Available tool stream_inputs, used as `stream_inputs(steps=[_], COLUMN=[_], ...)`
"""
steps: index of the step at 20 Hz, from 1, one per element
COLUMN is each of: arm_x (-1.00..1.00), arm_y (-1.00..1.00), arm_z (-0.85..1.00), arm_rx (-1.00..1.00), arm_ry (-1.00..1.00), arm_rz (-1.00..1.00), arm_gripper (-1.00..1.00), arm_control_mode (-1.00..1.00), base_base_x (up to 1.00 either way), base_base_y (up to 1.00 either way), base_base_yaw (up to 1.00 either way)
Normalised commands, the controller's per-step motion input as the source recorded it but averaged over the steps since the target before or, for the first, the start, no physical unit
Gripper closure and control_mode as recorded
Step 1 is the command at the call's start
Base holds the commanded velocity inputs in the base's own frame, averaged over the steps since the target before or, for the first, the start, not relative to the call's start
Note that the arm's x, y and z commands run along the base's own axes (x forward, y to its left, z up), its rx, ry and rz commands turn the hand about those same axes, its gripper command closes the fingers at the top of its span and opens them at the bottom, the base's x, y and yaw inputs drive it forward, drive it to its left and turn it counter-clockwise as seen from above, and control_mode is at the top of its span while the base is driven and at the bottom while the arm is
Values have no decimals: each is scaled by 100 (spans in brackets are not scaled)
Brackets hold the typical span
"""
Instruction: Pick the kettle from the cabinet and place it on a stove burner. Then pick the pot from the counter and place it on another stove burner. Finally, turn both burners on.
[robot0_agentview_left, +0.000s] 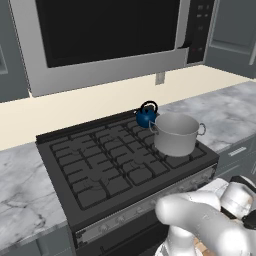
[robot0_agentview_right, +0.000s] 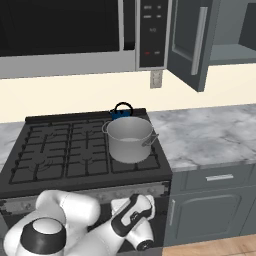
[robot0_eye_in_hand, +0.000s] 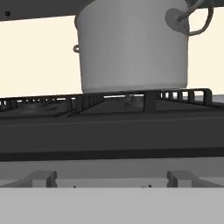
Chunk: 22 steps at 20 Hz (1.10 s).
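The kettle (robot0_agentview_left: 146, 116) sits on a back right stove burner (robot0_agentview_left: 131, 131), just behind the pot (robot0_agentview_left: 175, 133) on the front right one. From the left base view, both stand clear of each other. From the right base view, the pot hides most of the kettle, and the cabinet (robot0_agentview_right: 192, 42) door hangs open. In the hand view, my gripper (robot0_eye_in_hand: 111, 178) is spread wide, empty, low before the knob strip (robot0_eye_in_hand: 111, 166). I judge that misreading which knob feeds which burner could light the wrong grate.
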Motion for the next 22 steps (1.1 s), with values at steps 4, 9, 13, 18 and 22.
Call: stream_inputs(steps=[4,9,13,18,22], arm_x=[20,19,20,20,21], arm_y=[-14,-9,-2,-1,-4], arm_z=[-20,-21,-23,-22,-24], arm_rx=[5,5,4,4,4], arm_ry=[0,-1,0,0,-3], arm_rz=[0,0,0,0,0], arm_gripper=[-100,-100,-100,-100,-100], arm_control_mode=[-100,-100,-100,-100,-100], base_base_x=[0,0,0,0,0], base_base_y=[0,0,0,0,0], base_base_yaw=[0,0,0,0,0])
